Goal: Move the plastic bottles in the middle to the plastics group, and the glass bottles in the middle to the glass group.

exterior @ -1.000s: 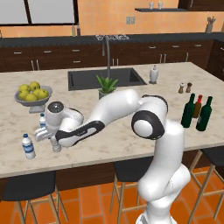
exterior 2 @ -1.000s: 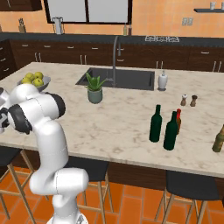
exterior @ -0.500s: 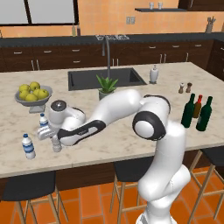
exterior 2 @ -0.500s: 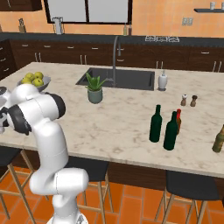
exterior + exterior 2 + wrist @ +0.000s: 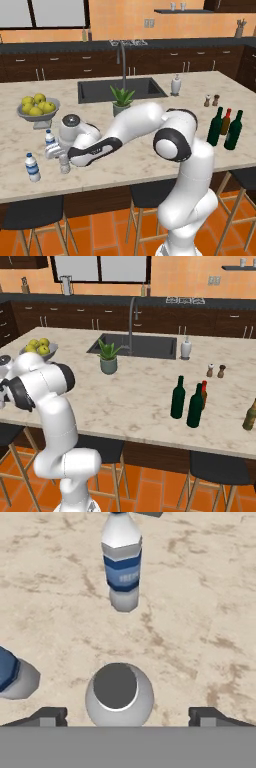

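The small greyish plastic bottle (image 5: 119,694) stands upright on the counter, seen from above between my fingertips (image 5: 50,716), which stand wide apart and clear of it. My gripper (image 5: 127,716) is open over this bottle (image 5: 64,163), at the counter's left end (image 5: 56,152). Two blue-labelled water bottles flank it: one (image 5: 48,138) behind, one (image 5: 32,167) to the front left, and both appear in the hand view (image 5: 121,562) (image 5: 12,674). Two tall green wine bottles (image 5: 216,126) (image 5: 233,130) stand at the right beside the brown red-topped bottle (image 5: 226,121).
A fruit bowl (image 5: 37,107) sits behind the water bottles. A potted plant (image 5: 121,99) stands before the sink (image 5: 122,89). A soap dispenser (image 5: 175,85) and two shakers (image 5: 210,100) are at the back right. Another amber bottle (image 5: 250,415) stands at the far right edge.
The jaws have spread wide and let go of the greyish bottle, which now stands free on the counter. The arm has stayed almost in place.
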You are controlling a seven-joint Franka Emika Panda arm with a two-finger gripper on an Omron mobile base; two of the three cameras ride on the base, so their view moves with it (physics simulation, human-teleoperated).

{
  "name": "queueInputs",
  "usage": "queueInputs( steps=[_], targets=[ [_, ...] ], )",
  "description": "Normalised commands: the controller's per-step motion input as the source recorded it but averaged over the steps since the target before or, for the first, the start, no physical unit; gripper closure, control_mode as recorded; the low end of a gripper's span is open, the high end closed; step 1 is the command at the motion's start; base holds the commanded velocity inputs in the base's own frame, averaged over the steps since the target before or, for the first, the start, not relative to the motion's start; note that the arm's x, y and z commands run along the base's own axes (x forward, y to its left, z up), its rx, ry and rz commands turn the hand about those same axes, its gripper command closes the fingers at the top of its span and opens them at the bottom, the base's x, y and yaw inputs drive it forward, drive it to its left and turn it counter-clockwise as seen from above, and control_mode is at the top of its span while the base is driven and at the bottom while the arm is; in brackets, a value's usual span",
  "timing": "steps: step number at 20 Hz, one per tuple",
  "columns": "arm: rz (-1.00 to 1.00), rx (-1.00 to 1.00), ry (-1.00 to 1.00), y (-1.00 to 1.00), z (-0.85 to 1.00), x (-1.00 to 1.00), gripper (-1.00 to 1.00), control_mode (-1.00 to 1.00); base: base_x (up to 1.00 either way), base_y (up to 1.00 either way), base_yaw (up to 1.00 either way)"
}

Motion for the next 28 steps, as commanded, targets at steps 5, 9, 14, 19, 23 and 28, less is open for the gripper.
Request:
queueInputs(
  steps=[5, 9, 14, 19, 23, 28],
  targets=[
    [0.0, 0.08, 0.0, -0.09, 0.43, 0.0, -1.0, -1.0, 0.0, 0.0, 0.0],
    [-0.11, 0.01, 0.0, -0.48, 0.47, -0.28, -1.0, -1.0, 0.0, 0.0, 0.0],
    [-0.21, 0.0, 0.0, -0.64, 0.41, -0.3, -1.0, -1.0, 0.0, 0.0, 0.0],
    [-0.06, 0.0, 0.0, -0.72, 0.34, -0.42, -1.0, -1.0, 0.0, 0.0, 0.0],
    [-0.06, 0.0, 0.01, -0.78, 0.19, -0.46, -1.0, -1.0, 0.0, 0.0, 0.0],
    [-0.02, 0.0, 0.0, -0.85, 0.17, -0.47, -1.0, -1.0, 0.0, 0.0, 0.0]
  ],
)
